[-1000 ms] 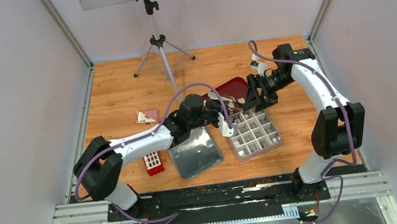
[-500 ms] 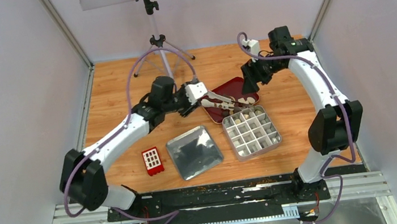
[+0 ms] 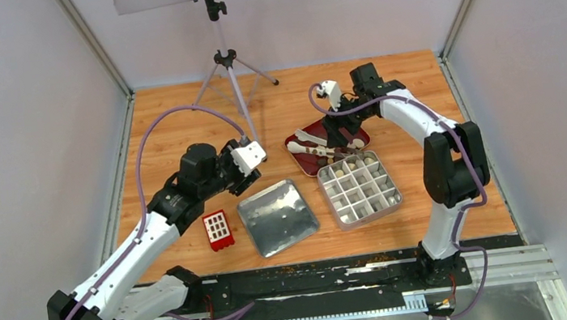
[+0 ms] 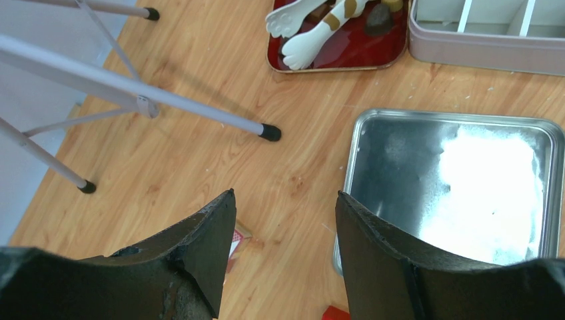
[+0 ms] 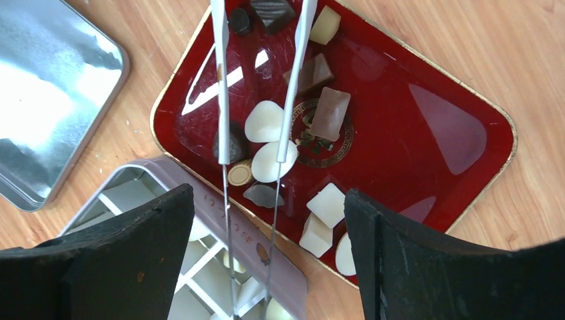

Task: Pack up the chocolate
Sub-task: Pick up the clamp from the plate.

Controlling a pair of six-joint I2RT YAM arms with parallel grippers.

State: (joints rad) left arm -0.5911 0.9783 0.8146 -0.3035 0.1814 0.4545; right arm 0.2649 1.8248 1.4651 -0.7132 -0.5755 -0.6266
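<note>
Over the shiny dark-red tray (image 5: pixel 460 133) with round corners, the right gripper (image 5: pixel 268 195) hangs wide open and empty. Small white and brown chocolate pieces (image 5: pixel 264 122) lie on it under thin white tongs (image 5: pixel 220 67). Away over the wood, the left gripper (image 4: pixel 285 200) is open too. Closing now might, I think, bump the tongs and scatter pieces.

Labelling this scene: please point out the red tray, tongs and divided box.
red tray (image 5: pixel 453 127): right wrist view, bare floor of the tray.
tongs (image 5: pixel 220 100): right wrist view, one white arm.
divided box (image 4: pixel 480 55): left wrist view, outer side wall.
</note>
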